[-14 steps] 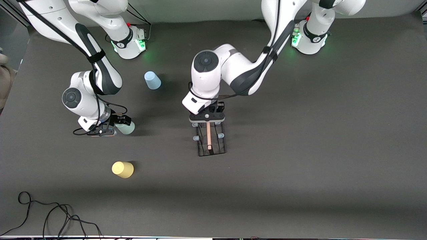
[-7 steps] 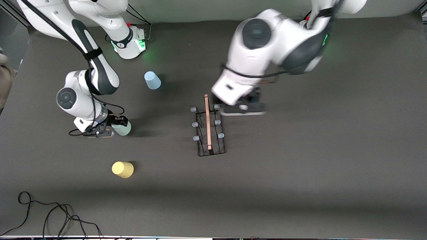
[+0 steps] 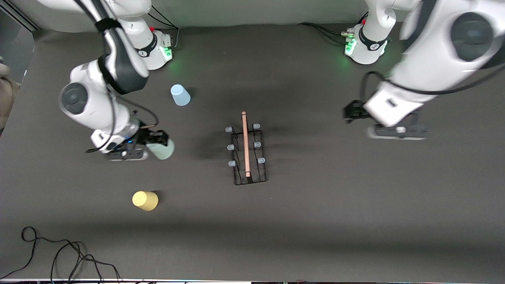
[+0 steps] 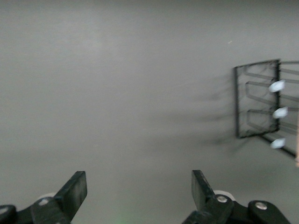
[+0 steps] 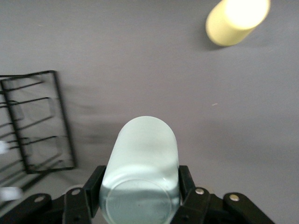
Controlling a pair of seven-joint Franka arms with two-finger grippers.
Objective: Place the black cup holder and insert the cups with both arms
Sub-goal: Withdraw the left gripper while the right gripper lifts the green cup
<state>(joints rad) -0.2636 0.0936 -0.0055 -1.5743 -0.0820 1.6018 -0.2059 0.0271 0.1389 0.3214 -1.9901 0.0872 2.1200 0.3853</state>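
Observation:
The black cup holder (image 3: 245,146) stands on the mat mid-table, its wooden rod handle on top and pale-blue-tipped pegs on both sides. It also shows in the left wrist view (image 4: 279,112) and the right wrist view (image 5: 64,121). My right gripper (image 3: 156,144) is shut on the mint green cup (image 3: 162,150), which shows between its fingers in the right wrist view (image 5: 142,158). It is beside the holder, toward the right arm's end. My left gripper (image 3: 396,132) is open and empty (image 4: 139,186), raised over bare mat toward the left arm's end.
The light blue cup (image 3: 180,95) stands upside down near the right arm's base. The yellow cup (image 3: 145,200) stands nearer to the front camera than the mint cup and also shows in the right wrist view (image 5: 236,21). A black cable (image 3: 59,252) lies at the front corner.
My left gripper let go of the holder's handle, rose and swung away toward the left arm's end. My right gripper moved the mint cup toward the holder.

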